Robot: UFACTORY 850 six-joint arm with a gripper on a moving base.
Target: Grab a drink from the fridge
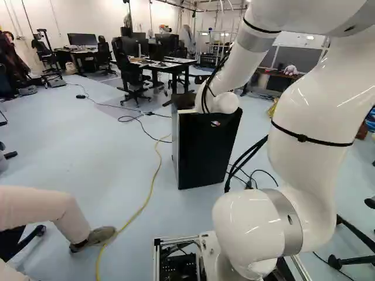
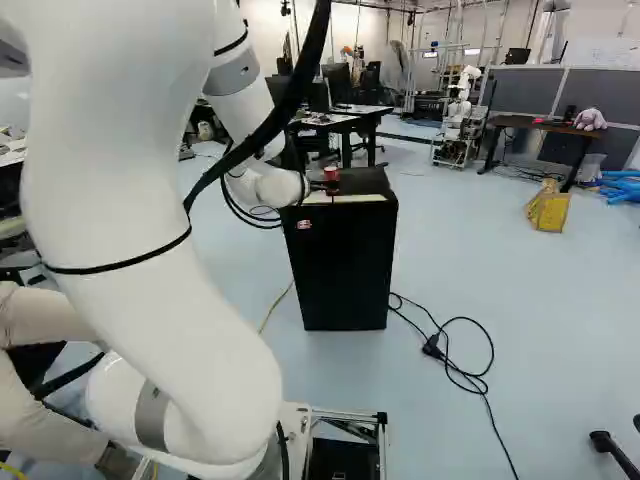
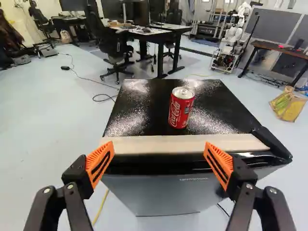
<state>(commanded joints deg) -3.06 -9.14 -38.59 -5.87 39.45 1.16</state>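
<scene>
Can (image 3: 181,108), red and upright, stands on the glossy top of the fridge (image 3: 143,106), ahead of the gripper (image 3: 159,161), whose fingers are spread wide with nothing between them. It sits off their midline, so going straight in might let one finger strike first and topple or push it. Too low an approach could snag the pale strip (image 3: 187,144) along the front edge.

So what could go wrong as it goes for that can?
One of the open jaws could clip the upright red can and tip it, since nothing braces it on the fridge. Coming in low, the jaws might bump the fridge's front edge. If the base drives, it could snag the yellow cable.
</scene>
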